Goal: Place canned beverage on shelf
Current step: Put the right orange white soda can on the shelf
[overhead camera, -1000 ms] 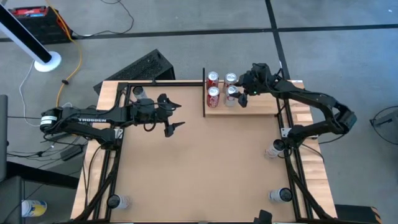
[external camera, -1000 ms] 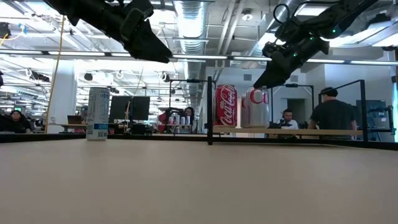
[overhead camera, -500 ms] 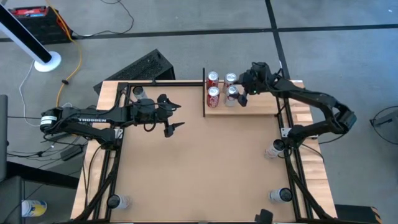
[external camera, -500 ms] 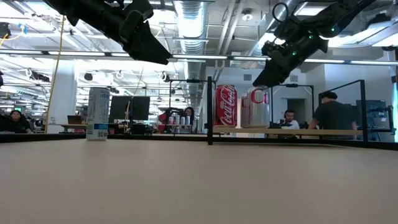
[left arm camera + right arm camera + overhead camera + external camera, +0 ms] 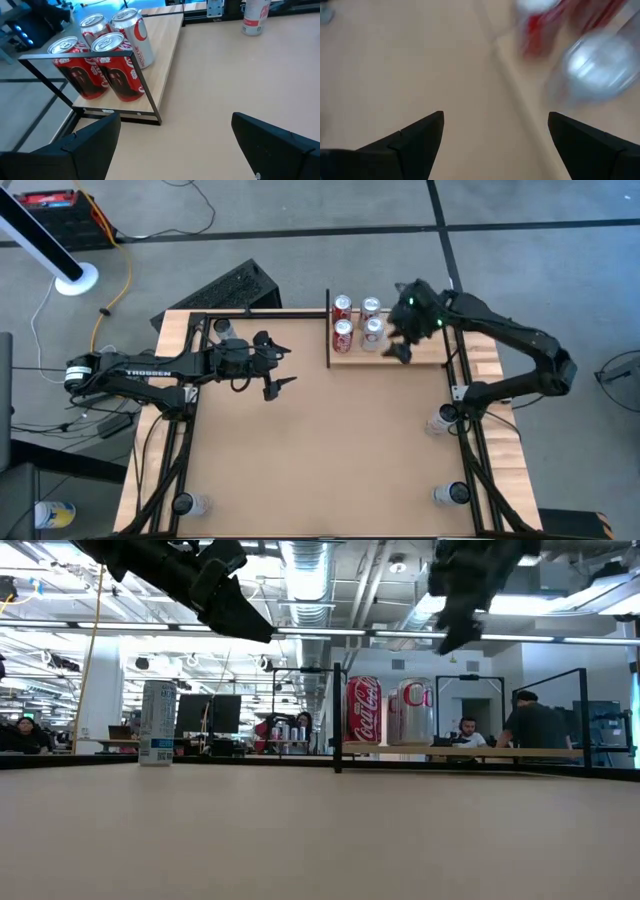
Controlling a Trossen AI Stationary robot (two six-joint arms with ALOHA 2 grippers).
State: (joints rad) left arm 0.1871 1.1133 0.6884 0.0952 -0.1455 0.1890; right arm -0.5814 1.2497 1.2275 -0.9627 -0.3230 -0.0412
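On the pale wood shelf (image 5: 420,352), four cylindrical metal cans (image 5: 357,322), right pincer (image 5: 403,330) wide, seemingly empty, above.

In the right wrist view the cans (image 5: 600,65) on the shelf (image 5: 530,105) are smeared by motion, their labels unreadable. In the low view the right end effector (image 5: 458,600) is cut off by the picture's top edge. There the silver can (image 5: 415,712) stands to the right of the red can (image 5: 362,710).
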